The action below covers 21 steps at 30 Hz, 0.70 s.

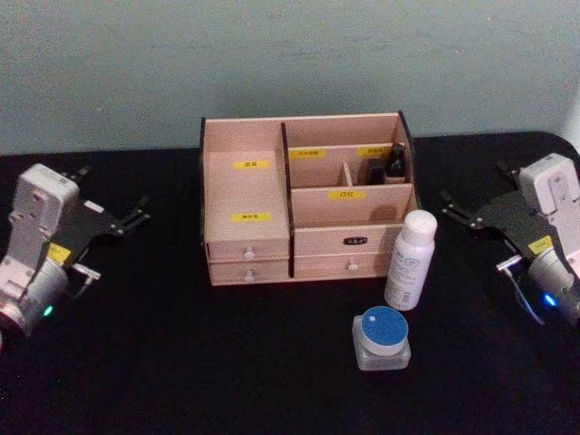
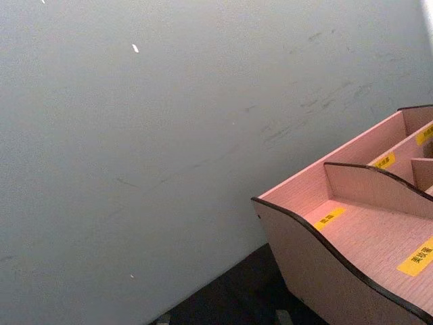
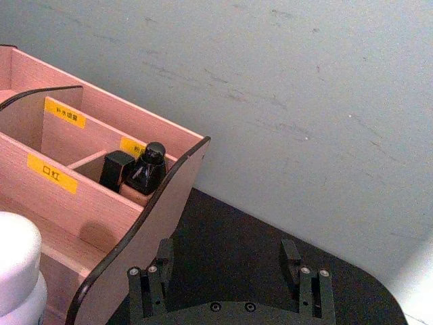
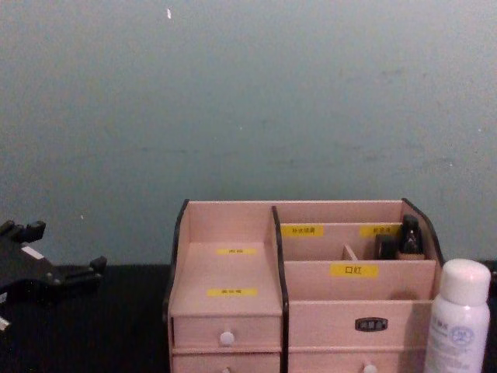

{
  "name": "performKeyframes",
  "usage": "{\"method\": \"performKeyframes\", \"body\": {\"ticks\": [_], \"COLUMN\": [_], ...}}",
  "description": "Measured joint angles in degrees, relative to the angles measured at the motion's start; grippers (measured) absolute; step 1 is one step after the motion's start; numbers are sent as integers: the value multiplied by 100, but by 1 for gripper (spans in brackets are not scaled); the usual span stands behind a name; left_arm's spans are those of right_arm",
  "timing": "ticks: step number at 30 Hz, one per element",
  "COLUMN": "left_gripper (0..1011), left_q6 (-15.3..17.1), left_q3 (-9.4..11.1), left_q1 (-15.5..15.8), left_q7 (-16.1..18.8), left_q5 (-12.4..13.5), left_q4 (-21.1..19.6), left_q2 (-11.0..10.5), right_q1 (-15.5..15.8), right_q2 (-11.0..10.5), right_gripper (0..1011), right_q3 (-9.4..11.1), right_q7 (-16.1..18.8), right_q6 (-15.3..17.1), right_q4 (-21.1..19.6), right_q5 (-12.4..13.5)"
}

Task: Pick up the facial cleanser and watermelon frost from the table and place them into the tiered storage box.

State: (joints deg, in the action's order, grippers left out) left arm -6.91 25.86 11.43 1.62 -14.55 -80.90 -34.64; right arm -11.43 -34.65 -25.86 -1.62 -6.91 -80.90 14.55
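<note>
Both targets sit nearer the right end effector (image 1: 456, 210), open and empty: white bottle (image 1: 410, 258) upright just before the tiered storage box (image 1: 237, 143), blue-lidded jar (image 1: 381, 337) in front; left end effector (image 1: 113, 192), open, parked far left

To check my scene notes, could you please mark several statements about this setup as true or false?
1. The white bottle stands upright on the black table, in front of the right side of the tiered storage box. True.
2. The blue-lidded jar sits in a compartment of the box. False: it is on the table, nearer the robot than the bottle.
3. The right gripper holds the white bottle. False: it is open and empty, off to the right of the box.
4. Two dark containers stand in the box's rear right compartment. True.
5. The left gripper is pulling a drawer. False: it is open, left of the box.
</note>
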Motion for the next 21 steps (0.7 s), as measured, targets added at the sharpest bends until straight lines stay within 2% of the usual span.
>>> {"method": "performKeyframes", "body": {"ticks": [21], "left_gripper": [1001], "left_q6": [0], "left_q3": [0], "left_q1": [0], "left_q7": [0], "left_q5": [0], "left_q4": [0], "left_q2": [0], "right_q1": [0], "right_q2": [0], "right_gripper": [1000], "right_q3": [0], "right_q7": [0], "right_q6": [0], "right_q4": [0], "right_q5": [0]}}
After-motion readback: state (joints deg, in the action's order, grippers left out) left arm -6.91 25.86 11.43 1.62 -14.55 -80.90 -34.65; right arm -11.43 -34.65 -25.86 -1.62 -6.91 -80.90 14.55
